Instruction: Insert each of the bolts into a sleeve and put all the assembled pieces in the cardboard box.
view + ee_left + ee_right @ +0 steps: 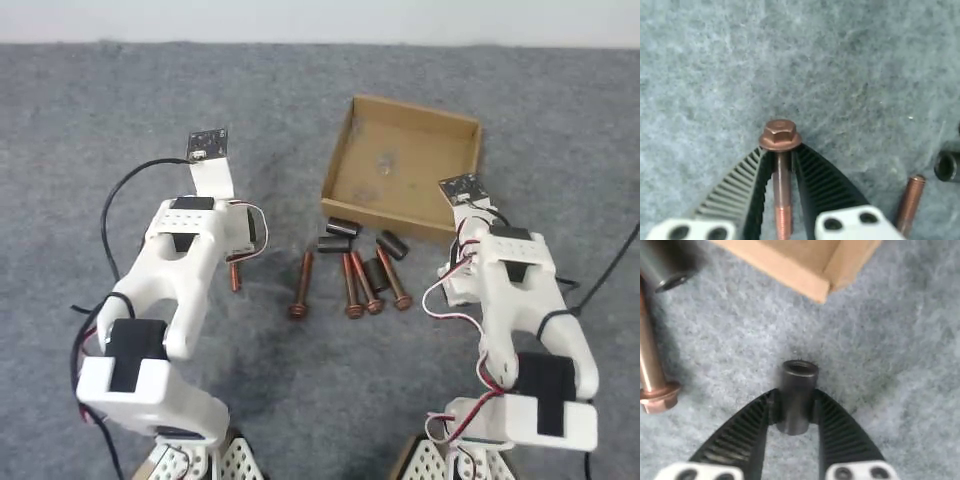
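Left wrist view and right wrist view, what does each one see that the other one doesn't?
Left wrist view: the left hand pinches a copper bolt just under its six-sided head. Right wrist view: the right hand pinches a black sleeve, and a corner of the cardboard box sits beyond it. Both: grey carpet underneath, plus a spare bolt and a spare sleeve lying off to one side.
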Robot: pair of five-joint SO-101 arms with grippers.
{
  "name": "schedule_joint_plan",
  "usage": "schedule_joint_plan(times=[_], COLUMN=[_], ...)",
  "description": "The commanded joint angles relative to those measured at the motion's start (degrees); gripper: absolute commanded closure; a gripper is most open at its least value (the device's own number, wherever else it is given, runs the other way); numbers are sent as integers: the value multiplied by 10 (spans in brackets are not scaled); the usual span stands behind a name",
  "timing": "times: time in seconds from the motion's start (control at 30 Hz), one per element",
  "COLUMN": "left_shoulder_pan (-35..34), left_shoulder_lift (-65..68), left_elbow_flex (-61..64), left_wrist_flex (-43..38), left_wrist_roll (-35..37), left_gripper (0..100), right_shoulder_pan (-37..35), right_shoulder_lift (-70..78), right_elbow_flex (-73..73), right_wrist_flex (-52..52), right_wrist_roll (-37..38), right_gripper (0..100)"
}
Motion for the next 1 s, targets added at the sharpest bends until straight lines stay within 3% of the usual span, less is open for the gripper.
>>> schedule_joint_plan(times=[0.0, 0.27, 0.5, 0.8, 0.97], left_shoulder_pan=[0, -3, -2, -4, -4], left_shoulder_lift=[-38, -38, -38, -38, -38], left_elbow_flex=[-3, -2, 2, 2, 3], left_wrist_flex=[-17, -32, -34, -34, -33], left_wrist_roll=[-10, -10, -10, -10, -10], left_gripper=[989, 989, 989, 989, 989], right_shoulder_pan=[-6, -6, 0, -2, -1], right_shoulder_lift=[-1, -13, -143, -184, -184], right_elbow_flex=[-27, -27, -28, -49, -20], right_wrist_flex=[7, 10, 13, -80, -227], right_wrist_roll=[10, 10, 12, 13, 11], right_gripper=[991, 991, 991, 991, 990])
